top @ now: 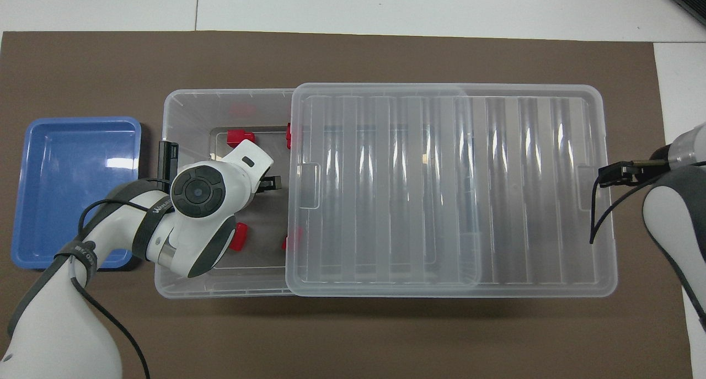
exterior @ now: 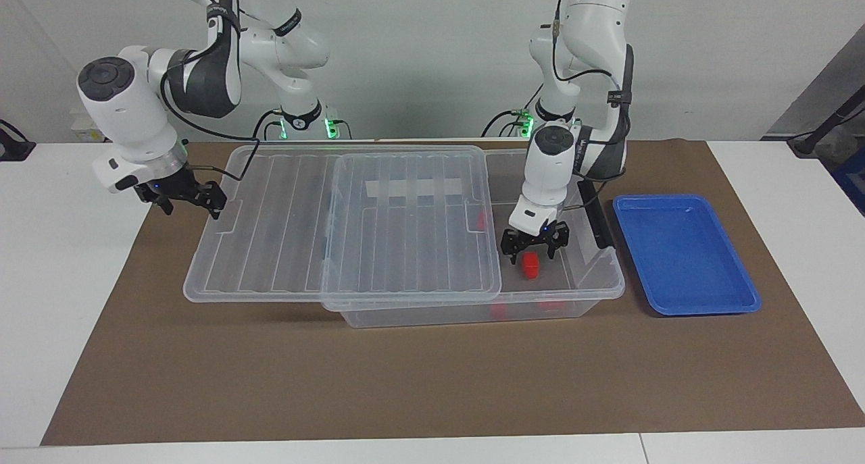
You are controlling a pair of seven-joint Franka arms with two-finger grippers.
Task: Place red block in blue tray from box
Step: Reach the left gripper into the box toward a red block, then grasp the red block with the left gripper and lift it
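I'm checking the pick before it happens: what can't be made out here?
- Overhead view: the left hand and any red block under it are hidden by the arm's own wrist.
- Red block beside the lid edge: partly covered by the lid.
- Facing view: whether the left hand touches the red block inside the box.
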